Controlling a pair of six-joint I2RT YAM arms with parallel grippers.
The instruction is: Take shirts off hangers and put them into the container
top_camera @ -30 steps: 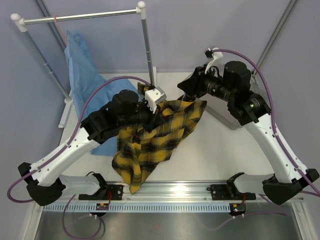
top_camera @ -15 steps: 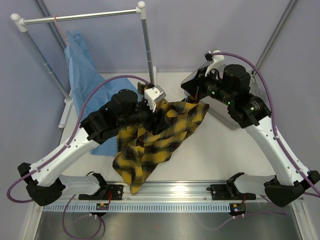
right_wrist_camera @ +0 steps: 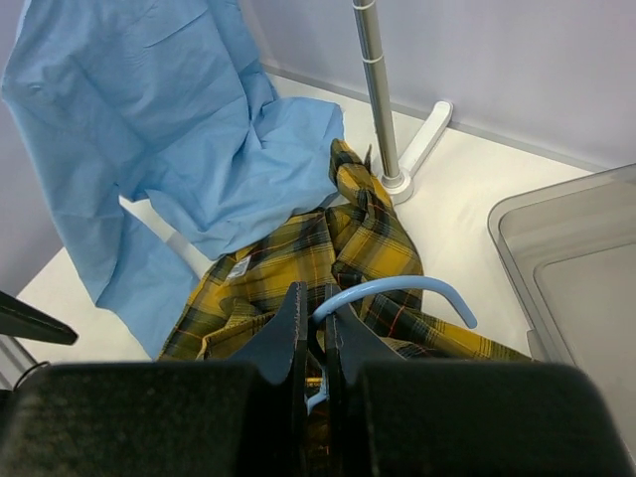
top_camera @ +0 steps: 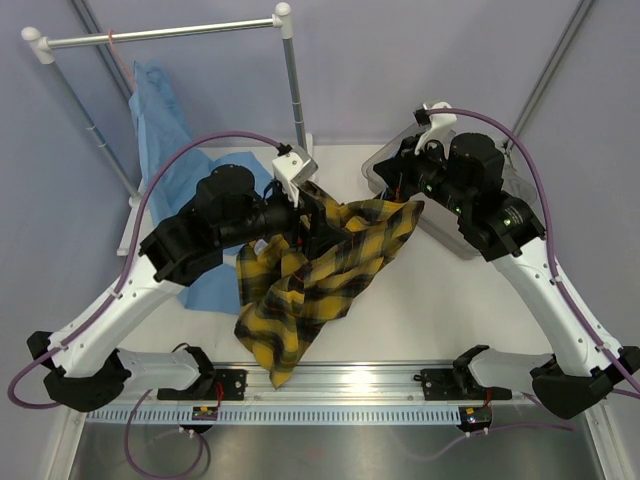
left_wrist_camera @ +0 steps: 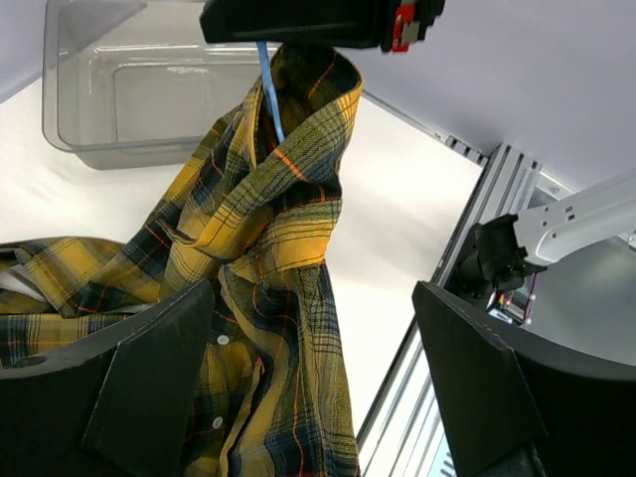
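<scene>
**Zero shirts in the bin so far, plaid one is mid-strip**

Closest to the arm bases, the plaid shirt [top_camera: 310, 280] droops toward the near edge of the counter [top_camera: 430, 310], slung between the two arms. The left gripper [left_wrist_camera: 313, 378] is spread wide right by the cloth and has hold of nothing. The right gripper [right_wrist_camera: 316, 328] is pinched tight on the wire of the light blue hanger [right_wrist_camera: 397, 288], and the wire runs down into the collar, so I'd say that shirt is off the rack but not off its hanger yet.

Just behind the right arm, the container [left_wrist_camera: 60, 99] is empty.

At the far left, the blue shirt [top_camera: 165, 130] hangs from the rack rail [top_camera: 165, 33], untouched; there's a bit of red hook on the rail.

My read: early days. Both shirts need stripping and binning.
</scene>
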